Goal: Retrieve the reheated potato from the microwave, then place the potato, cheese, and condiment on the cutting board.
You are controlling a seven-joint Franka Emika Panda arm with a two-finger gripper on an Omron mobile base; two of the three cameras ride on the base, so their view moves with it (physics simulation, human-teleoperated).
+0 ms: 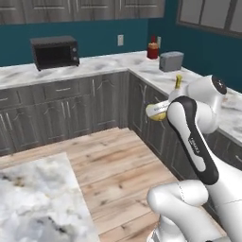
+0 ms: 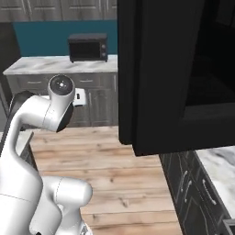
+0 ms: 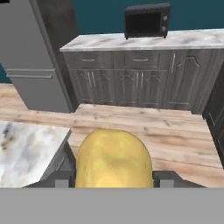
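Note:
My gripper (image 3: 113,180) is shut on the potato (image 3: 113,158), a smooth pale-yellow oval lump held between the two dark fingertips (image 3: 62,179) above the wooden floor. In the left base view the potato (image 1: 156,112) pokes out of the hand (image 1: 166,108) beside the lower cabinets. The microwave (image 2: 156,69) is the large black box close on the right, its door swung open toward me. The cheese and cutting board are out of view.
A small dark toaster oven (image 1: 54,52) sits on the far marble counter (image 1: 94,66). A red bottle (image 1: 152,48) and a grey toaster (image 1: 171,61) stand in the counter's corner. A marble island (image 1: 38,203) lies low at left, and a grey fridge (image 3: 35,52) stands beyond it.

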